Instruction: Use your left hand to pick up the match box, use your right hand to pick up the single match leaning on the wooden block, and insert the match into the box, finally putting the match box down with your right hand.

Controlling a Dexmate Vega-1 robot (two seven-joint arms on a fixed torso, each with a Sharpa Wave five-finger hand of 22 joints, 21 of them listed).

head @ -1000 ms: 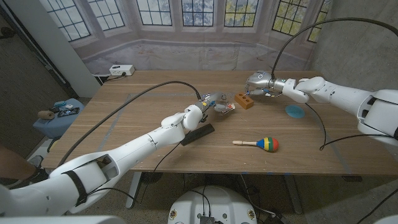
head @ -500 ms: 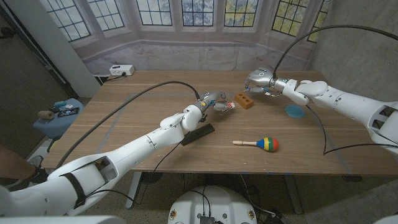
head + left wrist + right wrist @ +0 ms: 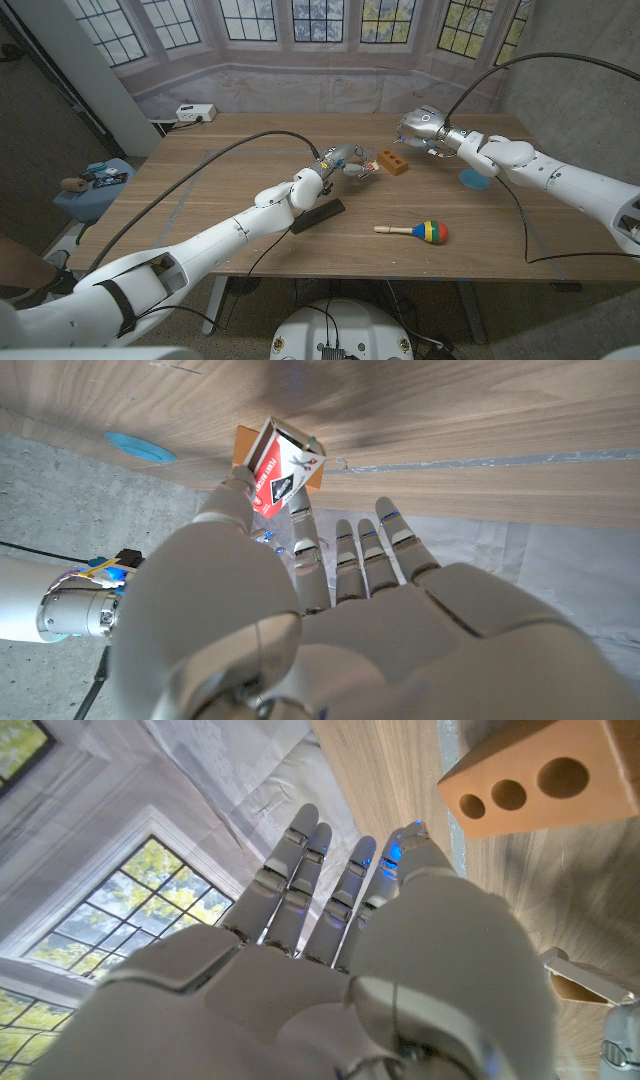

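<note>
- Desk point(image 3: 200, 190): carries all the props, w/ both arms reaching in over it toward its far middle.
- Left hand point(image 3: 343, 160): raised above the desk, pinching the match box point(image 3: 283, 468) btwn thumb and fingers; other fingers lie straight and side by side in the left wrist view. Box is red-and-white, tilted, its open end toward the block.
- Right hand point(image 3: 418, 127): hovers just beyond the wooden block point(image 3: 393, 161), on the block's far side from the left hand. Fingers point(image 3: 300, 870) extended, close together, nothing seen btwn them in the right wrist view.
- Wooden block: orange, w/ round holes in one face, on the desk btwn the two hands, just past the left hand's fingertips and just below the right hand. Right hand is probably the nearer for the match pickup.
- Key relation: the match should lean on this block, so the right hand likely must come down and in toward the block's side; the box waits just beside it.
- Hard to make out: the single match itself is too small to pick out, so its long axis and which face it leans on can't be told. Right thumb is hidden behind the hand's back.
- Also on the desk, nearer the robot than either hand: a maraca point(image 3: 415, 231) and a dark flat strip point(image 3: 317, 215); a blue disc point(image 3: 473, 179) lies under the right forearm.
</note>
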